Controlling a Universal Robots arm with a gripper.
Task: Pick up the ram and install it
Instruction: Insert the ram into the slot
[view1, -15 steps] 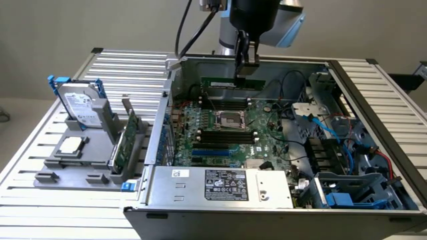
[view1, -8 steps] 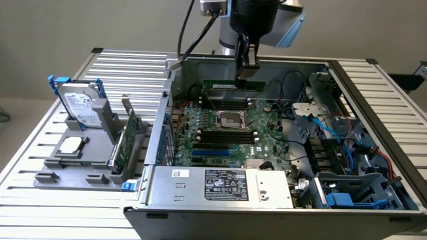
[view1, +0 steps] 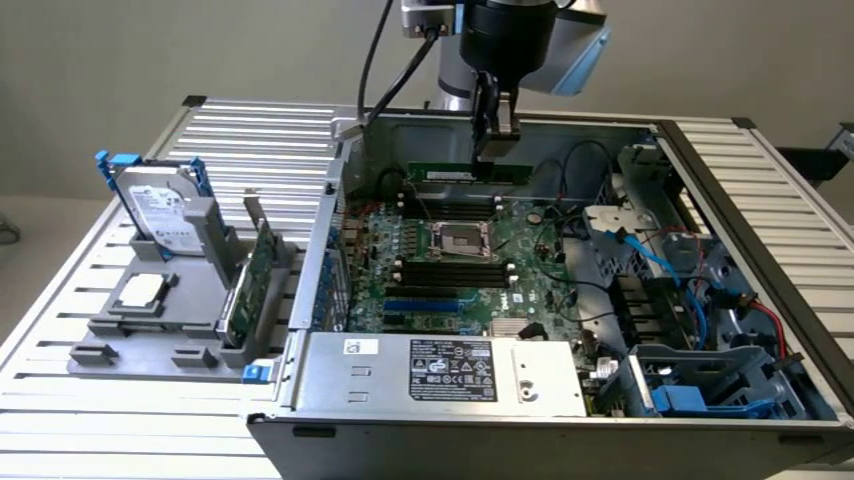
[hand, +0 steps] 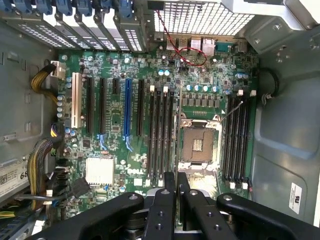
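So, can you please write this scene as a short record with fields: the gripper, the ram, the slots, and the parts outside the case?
gripper: gripper shut on the ram, over the open computer case
ram: ram held level above the far part of the motherboard; it seems not seated in any slot
slots: black ram slots on both sides of the CPU socket look empty
outside the case: hard drive, expansion card and CPU chip on a grey holder, at the exterior view's left
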